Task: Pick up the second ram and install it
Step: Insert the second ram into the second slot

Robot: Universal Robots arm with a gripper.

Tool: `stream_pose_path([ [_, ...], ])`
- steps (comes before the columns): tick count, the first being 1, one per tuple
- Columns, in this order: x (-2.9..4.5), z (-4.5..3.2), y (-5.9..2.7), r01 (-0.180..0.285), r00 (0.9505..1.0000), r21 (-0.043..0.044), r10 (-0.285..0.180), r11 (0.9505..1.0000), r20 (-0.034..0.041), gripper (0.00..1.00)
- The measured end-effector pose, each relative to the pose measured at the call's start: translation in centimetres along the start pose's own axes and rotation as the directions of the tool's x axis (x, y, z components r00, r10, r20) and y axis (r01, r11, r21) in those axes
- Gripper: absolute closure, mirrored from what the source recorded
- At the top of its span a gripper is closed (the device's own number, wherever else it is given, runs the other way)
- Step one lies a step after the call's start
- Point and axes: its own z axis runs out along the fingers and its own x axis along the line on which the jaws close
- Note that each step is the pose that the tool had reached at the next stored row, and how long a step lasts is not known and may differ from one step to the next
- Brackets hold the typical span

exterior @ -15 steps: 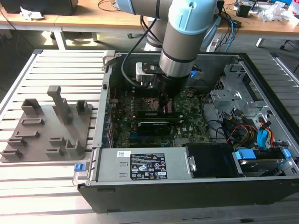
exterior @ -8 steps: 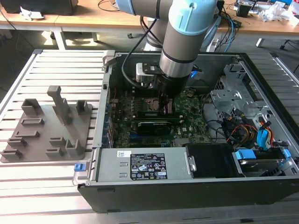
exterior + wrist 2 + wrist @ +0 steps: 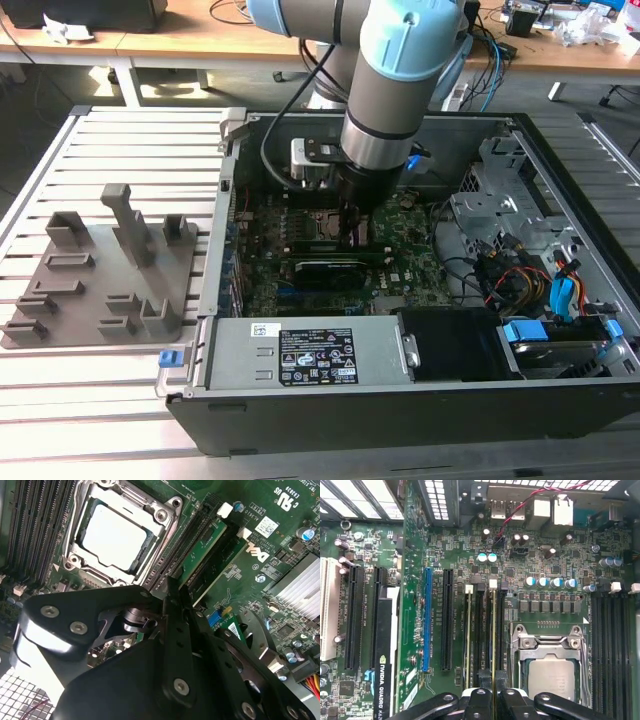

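First wrist view: fingers (image 3: 479,696) pinching ram (image 3: 493,635) edge-on between tips, seated over slot beside CPU socket (image 3: 549,666); best kept square with slot, pressed evenly until latches (image 3: 492,584) click

Your gripper (image 3: 172,605) is matt black metal with shiny screws. Between its fingers sits the green memory stick (image 3: 493,645), smooth and glossy. Beside it, the chip's lid (image 3: 112,537) is dull silver metal in a shiny steel frame (image 3: 165,515).
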Motion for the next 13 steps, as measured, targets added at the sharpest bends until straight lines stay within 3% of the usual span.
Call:
stream_pose_path([
  [6, 0.00, 0.29, 0.01, 0.000, 1.0000, 0.0004, 0.000, 1.0000, 0.0013, 0.86],
  [7, 0.02, 0.26, 0.02, 0.000, 1.0000, -0.0003, 0.000, 1.0000, 0.0002, 0.79],
  [9, 0.02, 0.23, 0.02, 0.000, 1.0000, -0.0004, 0.000, 1.0000, -0.0001, 0.79],
  [10, 0.00, -0.14, 0.06, 0.000, 1.0000, -0.0002, 0.000, 1.0000, -0.0007, 0.79],
  [13, -0.38, -2.62, 0.24, -0.001, 1.0000, 0.0001, 0.001, 1.0000, -0.0080, 0.79],
])
